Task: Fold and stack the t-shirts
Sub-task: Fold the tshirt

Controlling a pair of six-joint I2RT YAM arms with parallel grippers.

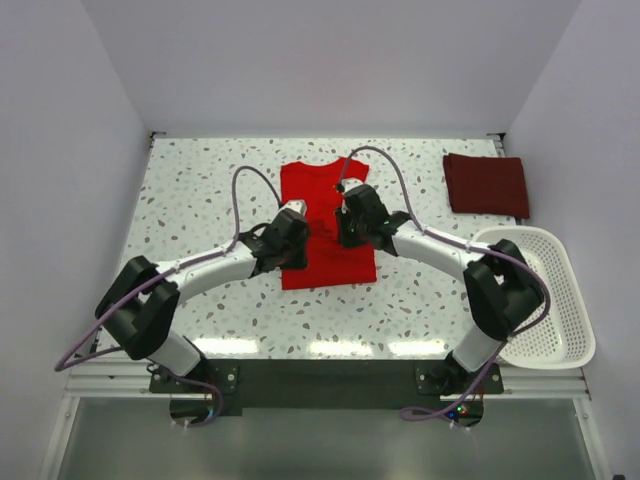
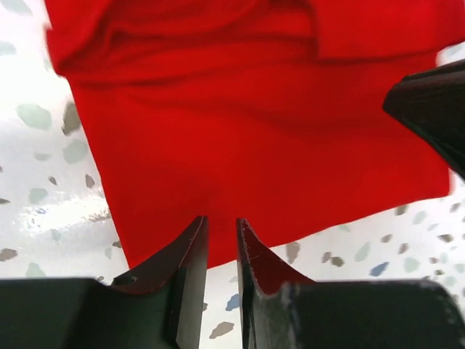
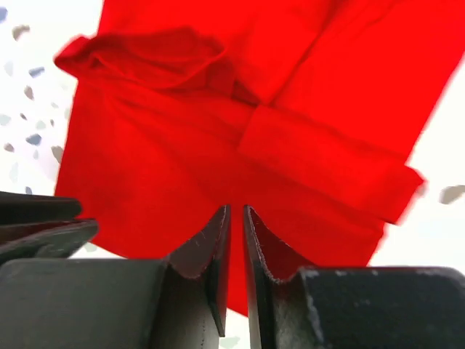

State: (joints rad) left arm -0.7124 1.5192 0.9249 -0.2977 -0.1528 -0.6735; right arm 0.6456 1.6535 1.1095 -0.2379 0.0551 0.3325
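top external | red t-shirt (image 1: pixel 330 262) | long axis near-far | collar (image 1: pixel 322 166) probably far

Bright, even light from above washes the speckled table (image 1: pixel 200 190) nearly white, with glare strips along its near edge, while both wrist views look soft, the red t-shirt (image 3: pixel 182 167) smeared at its edges.

The top view looks steeply down from high above and behind, covering the whole table (image 1: pixel 200 190). Each wrist camera looks closely past its own fingers, left gripper (image 2: pixel 221 225) and right gripper (image 3: pixel 237 212), onto the bright red t-shirt (image 1: pixel 322 185), which all three views share.
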